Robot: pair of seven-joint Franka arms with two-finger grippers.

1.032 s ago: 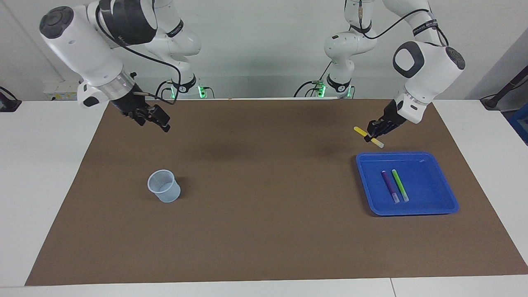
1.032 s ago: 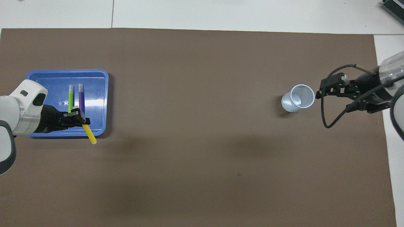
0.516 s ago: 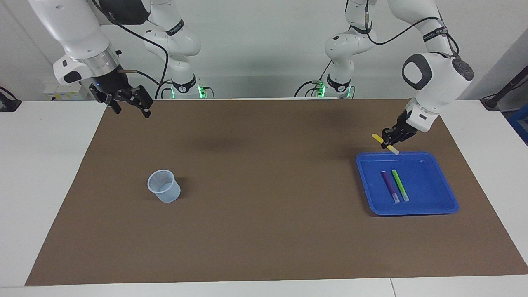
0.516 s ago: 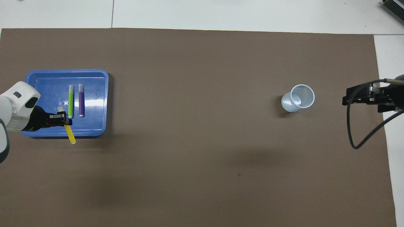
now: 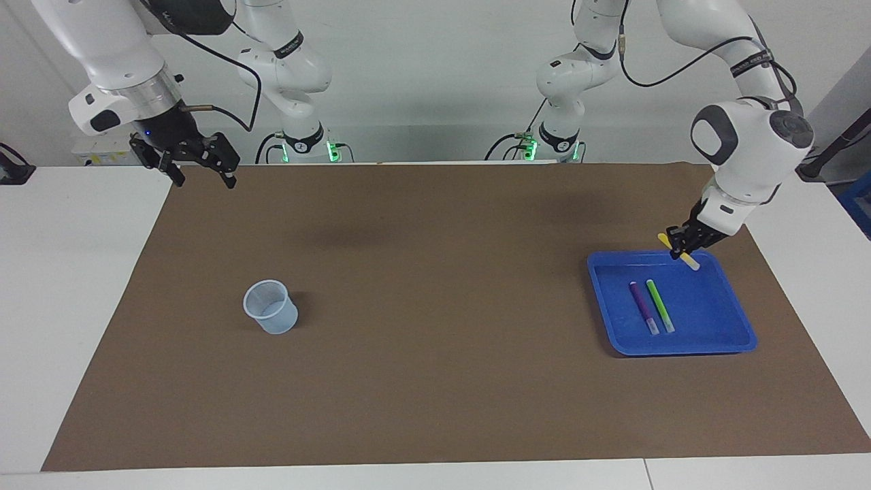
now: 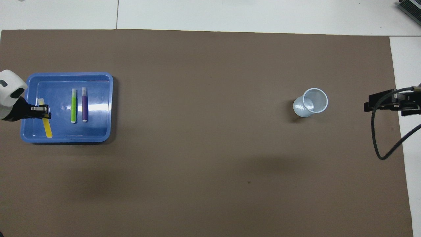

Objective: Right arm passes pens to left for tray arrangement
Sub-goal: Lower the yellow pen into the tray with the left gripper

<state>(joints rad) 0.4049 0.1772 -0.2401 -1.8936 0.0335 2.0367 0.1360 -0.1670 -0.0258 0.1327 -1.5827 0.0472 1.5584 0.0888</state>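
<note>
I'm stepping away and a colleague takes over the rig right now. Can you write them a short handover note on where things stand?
Left gripper: shut on the yellow pen, held in the air over the blue tray at the edge nearest the robots.
Right gripper: open, holding nothing, waiting raised over the right arm's end of the table.
Purple pen and green pen: lying side by side in the tray.
Cup: upright on the brown mat, no pen seen in it.
Done: two pens placed, third handed to the left arm.
Left: lower the yellow pen beside the other two and let go.
</note>
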